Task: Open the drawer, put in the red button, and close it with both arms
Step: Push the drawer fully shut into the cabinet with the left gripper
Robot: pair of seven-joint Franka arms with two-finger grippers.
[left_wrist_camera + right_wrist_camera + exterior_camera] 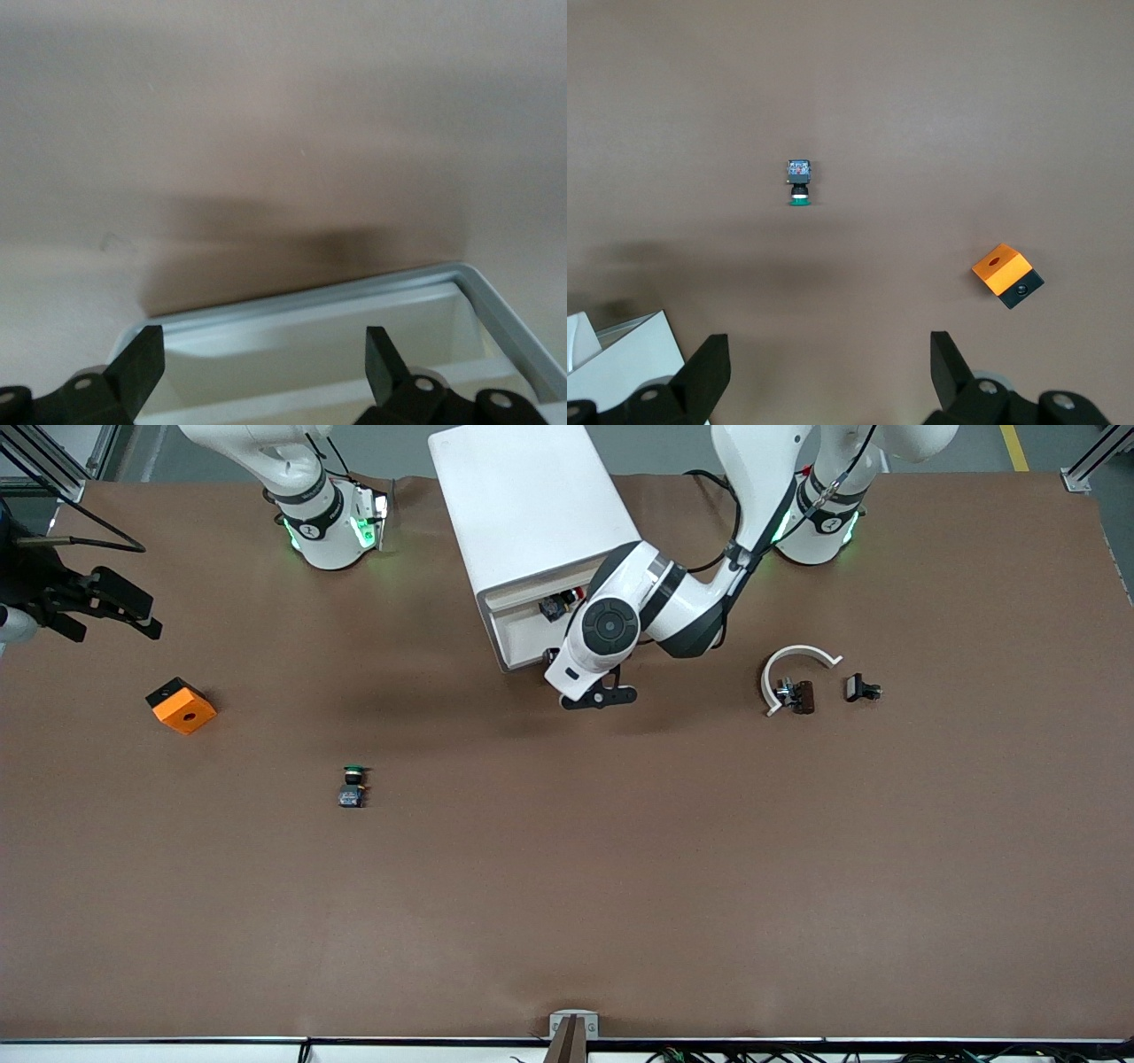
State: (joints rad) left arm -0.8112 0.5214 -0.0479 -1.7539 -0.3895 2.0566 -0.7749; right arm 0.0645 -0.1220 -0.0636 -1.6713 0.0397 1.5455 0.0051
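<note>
The white cabinet [532, 505] stands between the arm bases, and its drawer [518, 633] is pulled out a little. The red button [558, 605] lies in the drawer, partly hidden by the left arm. My left gripper [598, 695] hangs over the drawer's front edge, open and empty. In the left wrist view my left gripper [263, 354] has its fingers spread above the drawer rim [292, 305]; the button does not show there. My right gripper [106, 622] is open and empty, up in the air at the right arm's end of the table; the right wrist view [828, 367] shows it open too.
A green-capped button [353, 786] [800, 181] and an orange block [182, 705] [1007, 274] lie on the brown table toward the right arm's end. A white curved part [797, 662] and two small black parts [802, 697] [859, 688] lie toward the left arm's end.
</note>
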